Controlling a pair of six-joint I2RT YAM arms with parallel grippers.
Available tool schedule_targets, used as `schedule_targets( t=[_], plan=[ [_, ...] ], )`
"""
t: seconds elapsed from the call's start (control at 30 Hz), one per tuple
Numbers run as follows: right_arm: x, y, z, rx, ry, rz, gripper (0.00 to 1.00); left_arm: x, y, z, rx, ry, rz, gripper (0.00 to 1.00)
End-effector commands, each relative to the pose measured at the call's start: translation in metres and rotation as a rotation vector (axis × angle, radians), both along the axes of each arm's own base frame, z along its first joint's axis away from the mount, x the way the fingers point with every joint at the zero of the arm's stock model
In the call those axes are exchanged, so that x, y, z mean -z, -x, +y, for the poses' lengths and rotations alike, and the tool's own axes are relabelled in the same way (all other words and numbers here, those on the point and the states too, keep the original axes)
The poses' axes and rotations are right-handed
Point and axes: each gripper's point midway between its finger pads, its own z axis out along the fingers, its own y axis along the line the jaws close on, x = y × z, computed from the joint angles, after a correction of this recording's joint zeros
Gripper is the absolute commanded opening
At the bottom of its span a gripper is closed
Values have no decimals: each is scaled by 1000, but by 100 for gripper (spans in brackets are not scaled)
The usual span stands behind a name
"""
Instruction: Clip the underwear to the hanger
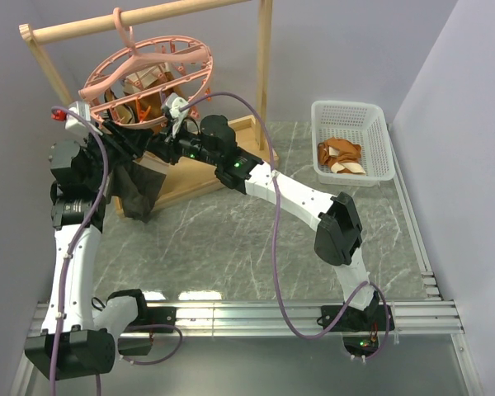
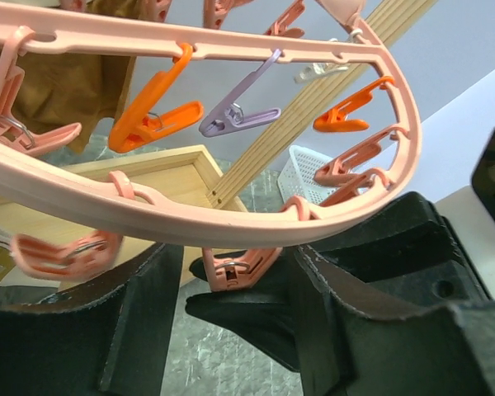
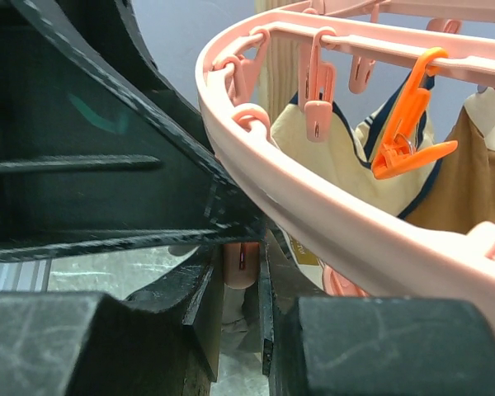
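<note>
Two arms meet under the hanger (image 2: pixel 231 221), which hangs by its hook from the wooden rack (image 1: pixel 148 18). The right gripper (image 3: pixel 242 290) is closed on a pink clip (image 3: pixel 242 264) under the ring's edge. The left gripper (image 2: pixel 229 334) sits just beside it, the ring crossing above its fingers; I cannot tell whether they grip anything. The underwear (image 1: pixel 136 190) hangs dark below the left gripper, near the rack's base. A white basket (image 1: pixel 381 140) stands well apart on the table (image 1: pixel 231 235).

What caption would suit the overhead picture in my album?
The robot's left arm and right arm reach up to a pink hanger on a wooden rack, dark underwear dangling beneath.
</note>
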Motion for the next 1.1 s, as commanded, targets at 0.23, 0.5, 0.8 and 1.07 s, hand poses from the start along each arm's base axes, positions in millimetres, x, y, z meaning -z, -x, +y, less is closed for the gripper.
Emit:
schedule_targets(
  t=[0.23,0.5,0.8,1.07],
  plan=[
    [-32,14,-6,-10,-47,-62,0,-20,-8,8,-52,3,-93,27],
    [-14,9,-15,11,-25,-1,35,-19,-8,4,-30,28,-81,0],
    [22,7,-52,40,-72,286,57,-21,-10,-1,-2,36,-79,0],
    [89,-33,-61,75,-175,766,57,-24,-8,-6,33,30,-89,0]
  ],
)
